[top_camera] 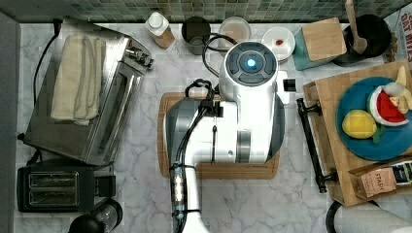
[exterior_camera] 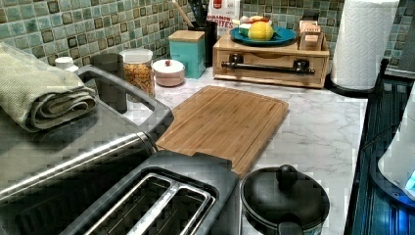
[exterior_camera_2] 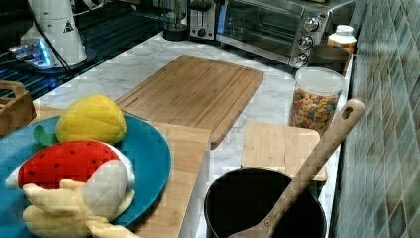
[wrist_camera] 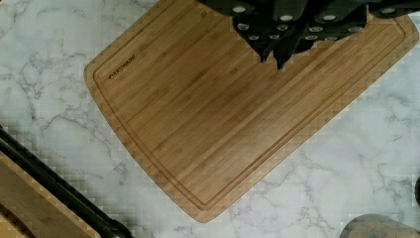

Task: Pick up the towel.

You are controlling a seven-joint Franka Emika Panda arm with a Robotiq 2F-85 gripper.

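**Towel sits on the toaster oven, arm waits over the board**

Towel [top_camera: 77,77] first: we see it folded long and flat on top of the silver toaster oven [top_camera: 97,131], at the top view's left. It is cream with faint grey stripes. In the left view the towel [exterior_camera: 39,93] shows its rolled folds at the near end, and it rests on the oven's shiny top.

We see the white robot arm [top_camera: 243,111] well apart from the towel. It hangs over the wooden cutting board [top_camera: 167,141] in the middle of the marble counter [top_camera: 141,194]. In the wrist view the board [wrist_camera: 237,109] lies flat, with nothing on it.

We see the gripper [wrist_camera: 285,37] as dark shapes above the board in the wrist view. Its tips look close together, maybe closed, but we cannot tell for sure. We see nothing in it.

In front of the oven in the top view stands a black toaster [top_camera: 53,189]. At the top view's right, a wooden tray [top_camera: 330,141] holds a blue plate [top_camera: 384,145] with toy fruit. Jars stand along the tiled wall behind the board. A white paper roll [exterior_camera: 364,44] stands at the left view's right.
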